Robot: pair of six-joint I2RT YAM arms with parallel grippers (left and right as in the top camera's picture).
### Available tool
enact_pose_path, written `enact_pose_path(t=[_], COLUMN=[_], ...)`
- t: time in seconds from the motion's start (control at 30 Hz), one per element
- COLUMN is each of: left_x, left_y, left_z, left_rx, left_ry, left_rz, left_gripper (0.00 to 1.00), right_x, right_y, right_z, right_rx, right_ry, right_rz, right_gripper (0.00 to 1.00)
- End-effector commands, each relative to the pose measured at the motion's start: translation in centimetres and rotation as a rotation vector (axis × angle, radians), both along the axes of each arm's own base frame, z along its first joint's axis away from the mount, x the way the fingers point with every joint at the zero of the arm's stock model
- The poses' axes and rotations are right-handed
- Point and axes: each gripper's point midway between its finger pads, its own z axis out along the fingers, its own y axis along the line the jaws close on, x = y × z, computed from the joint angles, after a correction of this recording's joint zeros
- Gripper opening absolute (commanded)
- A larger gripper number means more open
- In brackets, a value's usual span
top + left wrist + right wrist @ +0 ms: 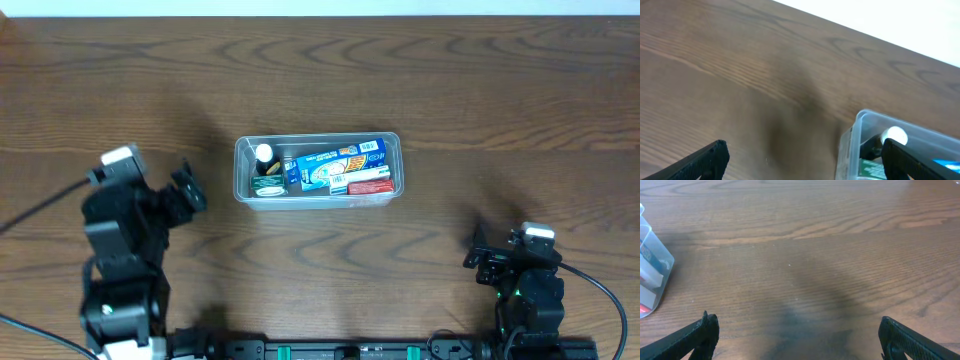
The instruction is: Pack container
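Note:
The clear plastic container [243,160] stands at the table's middle. It holds a small dark bottle with a white cap [264,155], a green box [267,188], a blue box [335,163] and a red and white box [362,184]. My left gripper [187,189] is open and empty, left of the container. In the left wrist view the container's corner [852,140] and the white cap [896,134] show at lower right between my open fingers [802,162]. My right gripper [482,258] is open and empty at the front right; its view [797,340] shows the container's end [655,265] at far left.
The brown wooden table [450,80] stretches all round the container. Its far edge against a white surface [920,20] shows in the left wrist view. Black cables run from the cameras on both grippers.

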Motion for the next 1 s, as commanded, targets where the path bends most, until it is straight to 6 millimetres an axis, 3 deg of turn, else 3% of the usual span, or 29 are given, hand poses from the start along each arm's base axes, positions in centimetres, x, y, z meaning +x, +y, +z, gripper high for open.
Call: enact_pose_path(t=[0.0, 0.53, 0.97], left_x=[-0.9, -4.1, -4.5], left_y=[-0.2, -2.3, -3.1], left_z=[-1.2, -8.1, -11.0], left_rx=[0.014, -0.031, -0.035], left_ry=[-0.037, -0.102, -0.142], left_rz=[-0.008, -0.082, -0.108], left_gripper=[0.98, 0.98, 0.98], right_x=[0.0, 0.0, 0.0], right_y=[-0.1, -0.1, -0.1], right_z=[0.1, 0.1, 0.1], right_rx=[-0.009, -0.009, -0.009], right_ry=[-0.005, -0.005, -0.006], right_rz=[-0.002, -0.001, -0.002], right_gripper=[0.99, 0.99, 0.99])
